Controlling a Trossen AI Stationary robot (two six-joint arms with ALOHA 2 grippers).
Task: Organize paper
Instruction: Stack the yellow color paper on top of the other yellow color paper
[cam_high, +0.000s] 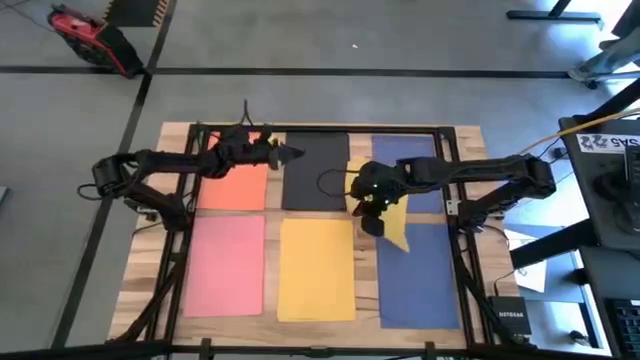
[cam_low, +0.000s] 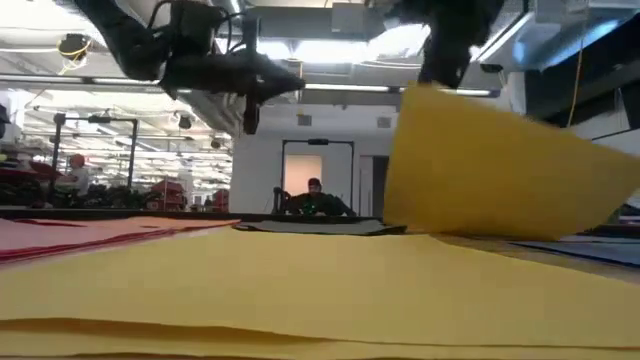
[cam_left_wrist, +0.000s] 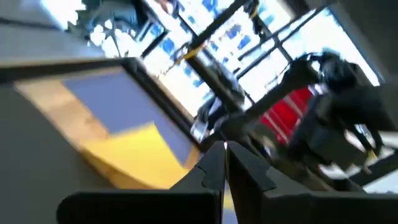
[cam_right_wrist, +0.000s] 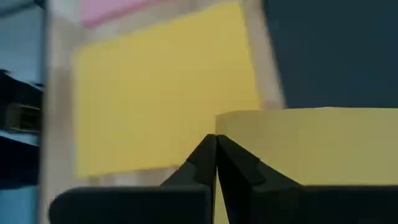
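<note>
The right gripper (cam_high: 372, 212) is hanging above the middle of the bench (cam_high: 150, 240), its fingers (cam_right_wrist: 214, 163) clenched on the edge of a second yellow sheet (cam_high: 392, 222). That sheet is being held off the bench, tilted, with only a corner of it hanging over the near blue sheet (cam_high: 418, 272); in the low view it is standing up as a slanted yellow plane (cam_low: 500, 170) above the flat sheets.

The left gripper (cam_high: 290, 154) is hovering toward the far edge of the bench, over the seam between the orange sheet (cam_high: 232, 180) and the black sheet (cam_high: 314, 172). Its fingers (cam_left_wrist: 217, 167) are pressed together with nothing between them.

The remaining sheets are lying flat in two rows. Along the far edge, from the bench's left side to its right, are lying the orange sheet, the black sheet and a far blue sheet (cam_high: 405, 152), the last partly covered by the right arm. Along the near edge are lying the pink sheet (cam_high: 224, 266), the flat yellow sheet (cam_high: 316, 270) and the near blue sheet. The sheets are sitting just beside one another with thin strips of wood showing between them.

In the low view, a person (cam_low: 314, 198) is sitting in the room beyond the bench.
</note>
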